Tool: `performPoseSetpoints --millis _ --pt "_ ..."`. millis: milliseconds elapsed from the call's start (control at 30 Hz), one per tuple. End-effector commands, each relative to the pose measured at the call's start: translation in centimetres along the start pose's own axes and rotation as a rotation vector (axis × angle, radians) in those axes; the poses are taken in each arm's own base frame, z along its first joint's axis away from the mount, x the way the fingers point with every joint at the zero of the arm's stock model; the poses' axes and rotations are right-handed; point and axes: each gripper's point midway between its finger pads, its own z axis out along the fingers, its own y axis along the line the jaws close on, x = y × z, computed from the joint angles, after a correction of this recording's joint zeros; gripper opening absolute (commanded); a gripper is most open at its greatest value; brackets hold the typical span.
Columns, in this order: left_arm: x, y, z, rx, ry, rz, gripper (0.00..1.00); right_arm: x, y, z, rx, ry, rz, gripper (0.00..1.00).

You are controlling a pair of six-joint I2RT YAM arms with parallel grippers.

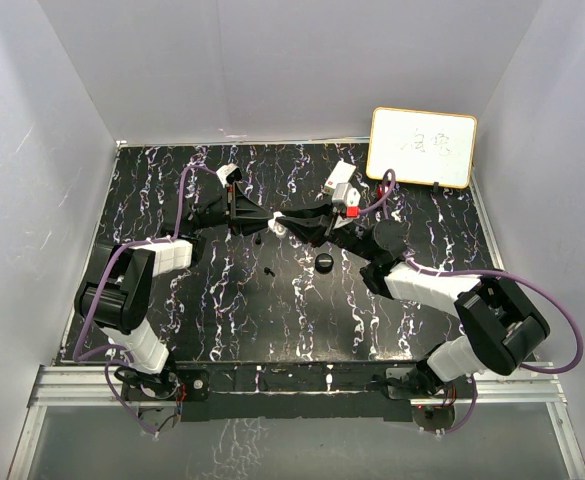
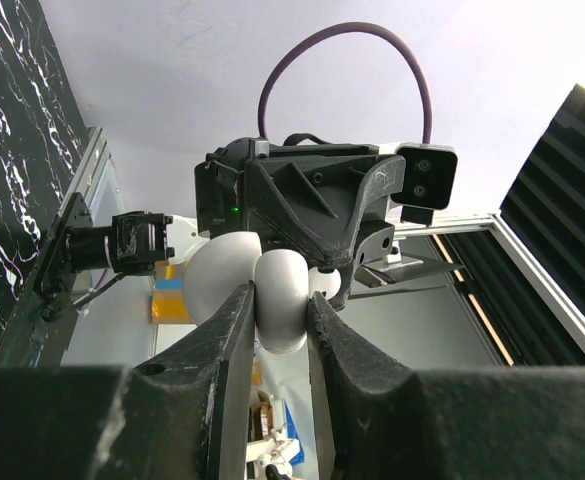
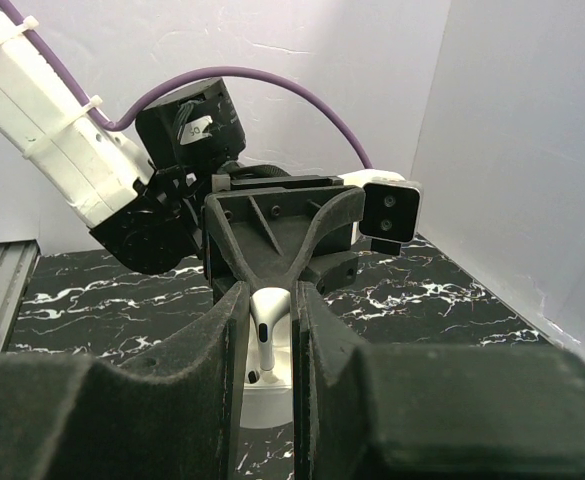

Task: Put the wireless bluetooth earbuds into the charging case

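The two grippers meet tip to tip above the middle of the table. My left gripper (image 1: 263, 218) (image 2: 277, 300) is shut on the white charging case (image 2: 282, 305), whose rounded lid (image 2: 217, 280) hangs open beside it. My right gripper (image 1: 298, 223) (image 3: 269, 302) is shut on a white earbud (image 3: 270, 318), held stem down. The stem's tip sits at a socket of the white case (image 3: 268, 398) just below. Two tiny black earbuds (image 1: 270, 271) (image 1: 259, 240) lie on the black marbled table (image 1: 222, 310).
A round black puck (image 1: 324, 261) lies on the table just right of centre, near the right arm. A framed white board (image 1: 422, 147) leans at the back right corner. Pale walls enclose the table on three sides.
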Motion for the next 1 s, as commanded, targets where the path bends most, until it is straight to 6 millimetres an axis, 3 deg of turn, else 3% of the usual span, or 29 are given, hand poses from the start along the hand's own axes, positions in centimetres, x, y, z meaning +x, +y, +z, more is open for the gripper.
performPoseSetpoints --millis 0,967 --pt "2.95 -5.18 -0.21 0.141 0.056 0.342 0.00 -0.91 -0.31 0.00 0.008 -0.025 -0.042 0.00" --pt "2.66 -5.31 -0.08 0.141 0.052 0.342 0.00 -0.31 -0.56 -0.41 0.016 0.009 -0.036 0.00"
